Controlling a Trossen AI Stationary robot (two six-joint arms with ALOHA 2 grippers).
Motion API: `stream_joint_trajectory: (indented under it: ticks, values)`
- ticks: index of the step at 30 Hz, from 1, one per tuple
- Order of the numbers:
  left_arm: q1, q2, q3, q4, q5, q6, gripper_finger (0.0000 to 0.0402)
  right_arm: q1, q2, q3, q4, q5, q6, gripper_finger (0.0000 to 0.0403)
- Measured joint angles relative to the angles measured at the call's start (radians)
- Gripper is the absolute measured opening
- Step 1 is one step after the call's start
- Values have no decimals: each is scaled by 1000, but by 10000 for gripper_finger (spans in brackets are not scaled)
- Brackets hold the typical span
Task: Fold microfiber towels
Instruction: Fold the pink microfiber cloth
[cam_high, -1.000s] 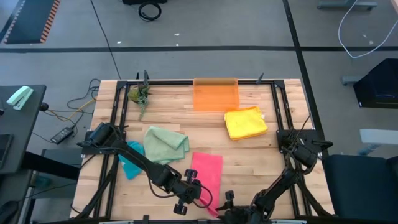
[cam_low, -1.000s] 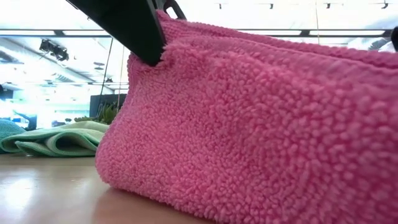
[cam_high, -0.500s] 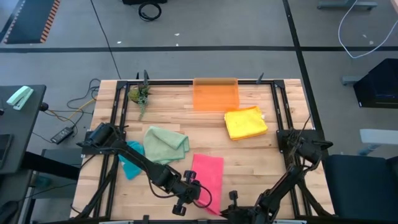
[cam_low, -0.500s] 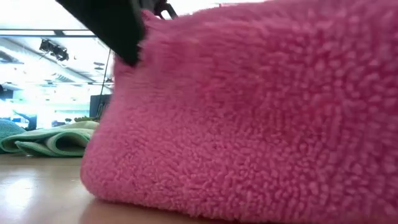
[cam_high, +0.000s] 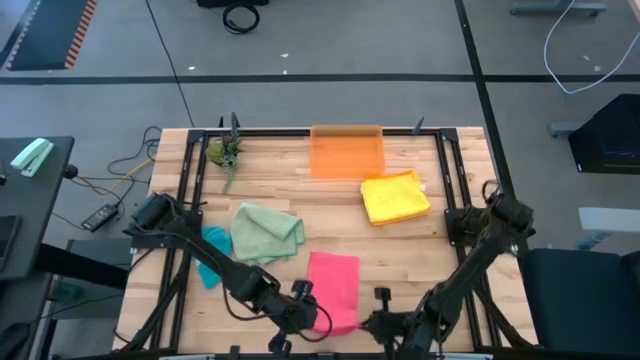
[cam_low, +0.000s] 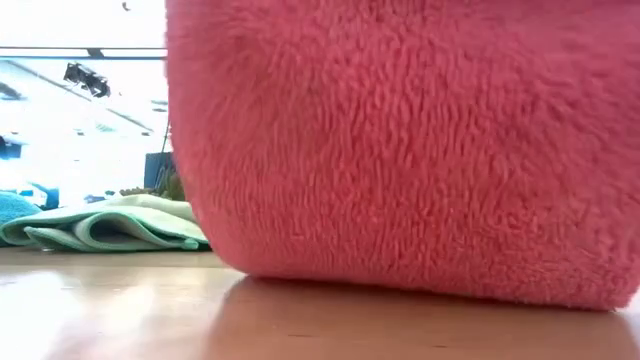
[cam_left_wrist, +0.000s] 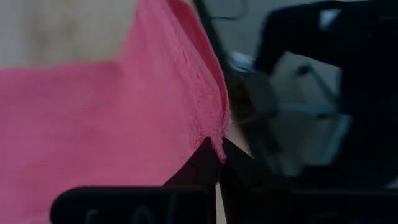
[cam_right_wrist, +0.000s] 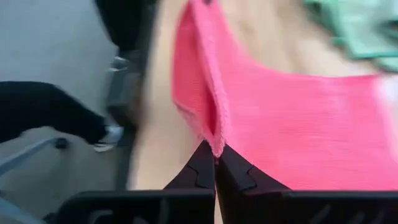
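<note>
The pink towel (cam_high: 335, 288) is a fuzzy, deep-piled cloth lying at the near middle of the wooden table (cam_high: 420, 260), its near edge raised off the boards. In the low view it fills most of the frame as a thick pink wall with a rounded lower fold resting on the wood.

The left gripper (cam_high: 312, 318) sits at the towel's near left corner, its fingers pressed tight together on a pinch of pink edge. The right gripper (cam_high: 372, 322) is at the near right corner, likewise clamped fully closed on the cloth's hem; each wrist view shows the fabric drawn up into a peak between that arm's dark fingertips.

Four towels are in view, one of each colour. The sage green towel (cam_high: 266, 232) lies crumpled to the left of centre, the teal towel (cam_high: 212, 253) just beside it, partly under the left arm, and the yellow towel (cam_high: 394, 198) lies folded on the right. One translucent orange bin (cam_high: 346, 152) stands at the far middle edge. One small green plant (cam_high: 224, 153) sits at the far left corner.
</note>
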Motion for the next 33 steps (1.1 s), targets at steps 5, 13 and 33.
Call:
stream_joint_trajectory:
  ticks: [5, 13, 33]
  values:
    - [111, 12, 0, -186, -64, 17, 10, -134, -81, -113, -58, -80, -3, 2]
    - [277, 79, -1, -224, -63, 132, 10, -269, -155, -332, 26, -154, 19, 1]
    - [343, 104, -1, -287, 27, 14, 86, -398, -158, -427, 283, -214, -178, 128]
